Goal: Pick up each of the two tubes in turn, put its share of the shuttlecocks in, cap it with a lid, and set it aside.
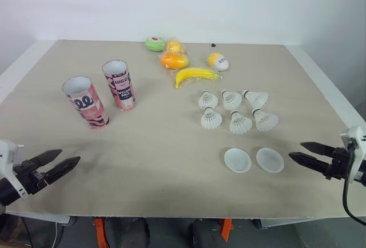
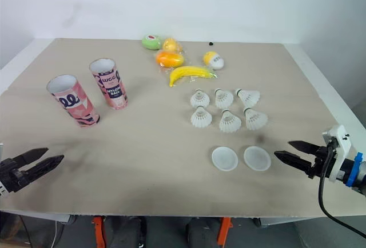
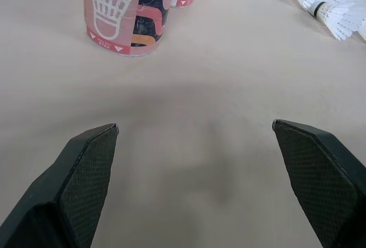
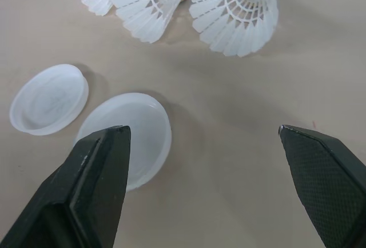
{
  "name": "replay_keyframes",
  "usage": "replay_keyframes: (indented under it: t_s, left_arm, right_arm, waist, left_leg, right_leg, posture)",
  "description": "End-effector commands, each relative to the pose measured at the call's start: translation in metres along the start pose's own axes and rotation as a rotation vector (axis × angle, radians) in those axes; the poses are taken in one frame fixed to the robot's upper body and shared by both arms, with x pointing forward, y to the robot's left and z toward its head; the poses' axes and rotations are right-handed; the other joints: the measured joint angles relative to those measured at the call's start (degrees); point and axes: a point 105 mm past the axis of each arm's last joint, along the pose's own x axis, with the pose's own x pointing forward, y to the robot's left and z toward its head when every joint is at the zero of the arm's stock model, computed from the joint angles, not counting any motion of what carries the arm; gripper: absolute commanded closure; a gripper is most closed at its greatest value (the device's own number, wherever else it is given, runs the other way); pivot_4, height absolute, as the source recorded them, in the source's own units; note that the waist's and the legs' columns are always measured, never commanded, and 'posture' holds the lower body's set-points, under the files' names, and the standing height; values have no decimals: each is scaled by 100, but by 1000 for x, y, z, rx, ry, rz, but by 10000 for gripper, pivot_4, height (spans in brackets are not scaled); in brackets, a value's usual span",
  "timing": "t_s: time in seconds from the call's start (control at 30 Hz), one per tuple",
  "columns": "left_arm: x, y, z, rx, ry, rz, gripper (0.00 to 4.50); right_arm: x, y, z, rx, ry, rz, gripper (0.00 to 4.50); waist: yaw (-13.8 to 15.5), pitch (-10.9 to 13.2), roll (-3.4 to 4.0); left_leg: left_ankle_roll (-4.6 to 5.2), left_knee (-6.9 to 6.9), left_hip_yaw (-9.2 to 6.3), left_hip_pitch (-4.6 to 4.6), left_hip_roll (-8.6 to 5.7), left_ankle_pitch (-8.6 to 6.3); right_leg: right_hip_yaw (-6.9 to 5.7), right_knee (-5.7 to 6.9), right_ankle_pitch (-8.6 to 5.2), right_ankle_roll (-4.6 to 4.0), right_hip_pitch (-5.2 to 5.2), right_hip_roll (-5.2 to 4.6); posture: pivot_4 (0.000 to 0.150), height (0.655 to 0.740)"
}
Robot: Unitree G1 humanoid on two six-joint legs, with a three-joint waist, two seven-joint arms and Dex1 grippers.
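Bright, even light, apparently from overhead, leaves soft, faint shadows on the table beneath the left fingers.

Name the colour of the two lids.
Both lids are translucent white; the right wrist view shows them best.

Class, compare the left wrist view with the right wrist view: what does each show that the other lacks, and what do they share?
Left wrist view, not the right: two pink tubes standing on the table, beyond the open left pincer. Right wrist view, not the left: two white lids lying flat, one partly behind a finger of the open right pincer. Both: white shuttlecocks on the beige table.
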Motion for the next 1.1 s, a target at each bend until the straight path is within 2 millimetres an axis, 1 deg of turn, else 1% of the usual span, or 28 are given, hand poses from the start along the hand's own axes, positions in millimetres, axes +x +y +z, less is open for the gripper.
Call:
replay_keyframes:
  t_s: [0.03, 0.27, 0.4, 0.43, 0.5, 0.6, 0.67, 0.73, 0.8, 0.87, 0.93, 1.0, 1.1]
  left_arm:
    - [-1, 0, 7, 21, -10, -5, 0]
    - [0, 5, 8, 1, -44, 20, 0]
    - [3, 15, 14, -20, -126, 45, 0]
    - [3, 19, 14, -20, -148, 46, 0]
    - [3, 26, 14, 35, -198, 73, 0]
    - [3, 34, 10, 104, -210, 116, 0]
    - [4, 37, 12, 143, -233, 119, 0]
    - [8, 40, 13, 164, -252, 119, 0]
    - [19, 41, 15, 194, -260, 96, 0]
    - [32, 42, 20, 209, -276, 74, 0]
    - [41, 44, 24, 216, -287, 59, 0]
    - [49, 45, 25, 217, -285, 31, 0]
    - [60, 44, 24, 223, -261, -20, 0]
  right_arm:
    - [-2, 3, 14, -41, -39, 6, 618]
    - [2, 14, 18, -62, -44, 43, 618]
    - [10, 36, 34, -80, -100, 129, 618]
    - [14, 46, 39, -87, -115, 169, 618]
    - [25, 74, 47, -114, -138, 276, 618]
    - [39, 110, 58, -142, -165, 411, 618]
    - [51, 146, 67, -183, -196, 538, 618]
    - [60, 168, 75, -202, -226, 612, 618]
    - [69, 188, 80, -232, -249, 673, 618]
    - [79, 201, 86, -262, -274, 699, 618]
    - [86, 207, 90, -286, -287, 701, 618]
    - [93, 211, 90, -320, -286, 688, 618]
    - [98, 213, 88, -348, -279, 683, 618]
  waist:
    - [0, 0, 0]
    - [2, 0, 0]
    - [6, 0, 0]
    - [6, 0, 0]
    - [3, -2, 4]
    - [4, -1, -5]
    - [4, -2, -7]
    - [6, -2, -9]
    - [15, -3, -14]
    - [29, -4, -20]
    - [31, -9, -31]
    - [27, -9, -33]
    - [29, -10, -33]
  left_leg:
    - [0, 0, 0, 0, 0, 0]
    - [1, 0, -1, 0, 0, 0]
    - [1, 0, -4, 1, 1, 0]
    - [0, 0, -6, 1, 1, 0]
    - [1, 0, -6, 1, 1, 0]
    - [1, -1, -6, 0, 3, 0]
    - [1, -2, -6, 0, 3, 0]
    - [0, -4, -9, 0, 5, 0]
    - [-5, -4, -15, -1, 8, -3]
    - [-6, -3, -11, 7, 4, -3]
    - [-6, -3, -13, -3, 4, -2]
    - [-5, -3, -10, -5, 1, -2]
    - [6, -6, -13, -23, 0, 4]
  right_leg:
    - [0, 0, 0, 0, 0, 0]
    - [-1, 0, 0, 0, 2, 0]
    - [-4, 1, 0, 0, 3, 1]
    - [-7, 1, 0, 0, 4, 2]
    - [-6, 1, 0, 0, 6, 2]
    - [-7, 1, 0, 0, 20, 5]
    - [-7, 1, -3, -1, 29, 3]
    - [-11, 1, -3, -2, 28, 4]
    - [-23, 1, 0, -8, 16, 4]
    - [-27, -2, -2, -6, 21, -7]
    - [-44, -3, -1, -8, 21, -16]
    - [-49, -4, 6, -34, 25, -27]
    - [-57, -2, 6, -39, 31, -25]
  posture:
    - [1500, 7179]
    - [1500, 7179]
    - [1500, 7179]
    - [1500, 7179]
    - [1500, 7179]
    - [1500, 7179]
    - [1500, 7179]
    - [1500, 7179]
    - [1500, 7179]
    - [1500, 7179]
    - [1500, 7179]
    - [1500, 7179]
    - [1500, 7179]
